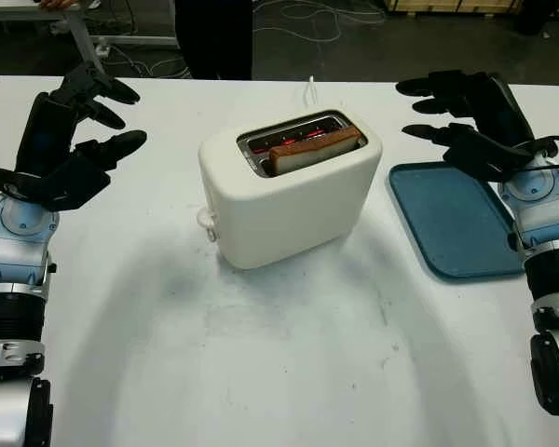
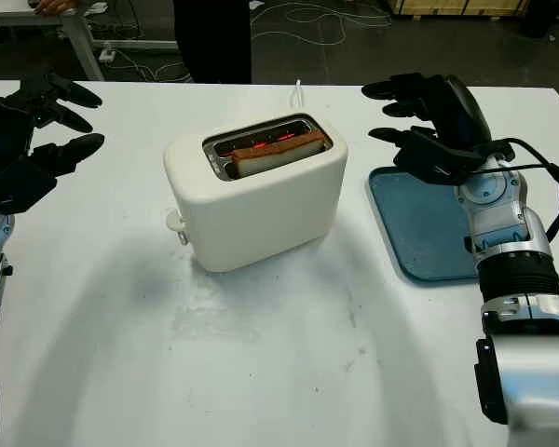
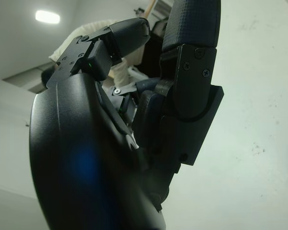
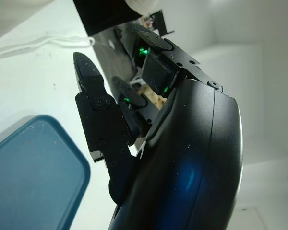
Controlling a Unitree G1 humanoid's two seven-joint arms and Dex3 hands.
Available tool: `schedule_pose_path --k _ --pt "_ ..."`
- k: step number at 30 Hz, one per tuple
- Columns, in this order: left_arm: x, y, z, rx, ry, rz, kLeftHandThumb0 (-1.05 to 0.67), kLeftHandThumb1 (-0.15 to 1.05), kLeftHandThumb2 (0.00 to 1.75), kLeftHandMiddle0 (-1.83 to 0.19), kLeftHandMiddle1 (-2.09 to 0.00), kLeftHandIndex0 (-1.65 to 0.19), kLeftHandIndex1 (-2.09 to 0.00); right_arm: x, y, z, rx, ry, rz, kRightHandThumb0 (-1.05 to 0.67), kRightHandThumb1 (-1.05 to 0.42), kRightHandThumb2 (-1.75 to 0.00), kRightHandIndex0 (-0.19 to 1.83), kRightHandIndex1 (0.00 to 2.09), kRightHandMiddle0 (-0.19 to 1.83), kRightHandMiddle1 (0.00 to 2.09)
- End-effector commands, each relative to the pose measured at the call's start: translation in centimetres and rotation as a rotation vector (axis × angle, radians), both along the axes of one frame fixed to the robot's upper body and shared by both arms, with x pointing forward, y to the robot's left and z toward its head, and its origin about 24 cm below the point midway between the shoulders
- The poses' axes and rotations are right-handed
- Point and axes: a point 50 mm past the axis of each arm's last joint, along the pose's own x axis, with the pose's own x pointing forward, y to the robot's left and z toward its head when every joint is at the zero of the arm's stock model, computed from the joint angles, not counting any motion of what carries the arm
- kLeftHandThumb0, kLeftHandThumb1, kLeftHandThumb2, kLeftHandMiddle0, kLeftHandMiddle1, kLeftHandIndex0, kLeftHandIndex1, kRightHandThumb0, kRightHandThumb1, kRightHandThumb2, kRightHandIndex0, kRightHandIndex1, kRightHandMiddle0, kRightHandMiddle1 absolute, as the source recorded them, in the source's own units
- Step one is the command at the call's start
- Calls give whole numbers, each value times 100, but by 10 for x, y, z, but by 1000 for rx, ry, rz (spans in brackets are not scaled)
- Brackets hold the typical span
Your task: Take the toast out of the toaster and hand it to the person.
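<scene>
Toast [image 1: 314, 150] stands in the toaster [image 1: 289, 191] slot, table centre; light, crumbly, probably hot: pinch its raised top edge. Left hand [image 1: 74, 130] at 9 o'clock, right hand [image 2: 429, 126] at 3, fingers spread, empty.

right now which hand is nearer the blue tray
Right. The right hand hovers open over the blue tray's far edge; the left hand is open across the table, left of the toaster.
</scene>
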Motion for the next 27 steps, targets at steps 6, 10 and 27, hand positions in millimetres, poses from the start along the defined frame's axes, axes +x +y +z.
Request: schedule_pose_path --k 6,10,27 --pt "0 -4 2 -13 -15 -20 -105 92 26 -46 -134 -34 -125 -3 0 5 12 -43 19 -23 -78 0 91 3 82 0" --pt "1 -3 0 -22 -9 -17 -105 92 25 -45 -134 -33 -125 -6 3 7 -4 -63 29 -23 -77 0 92 3 83 1" --pt "3 -4 -1 -18 4 -18 -103 92 23 -42 -135 -31 -125 -10 3 9 -3 -67 25 -26 -78 0 93 2 84 0"
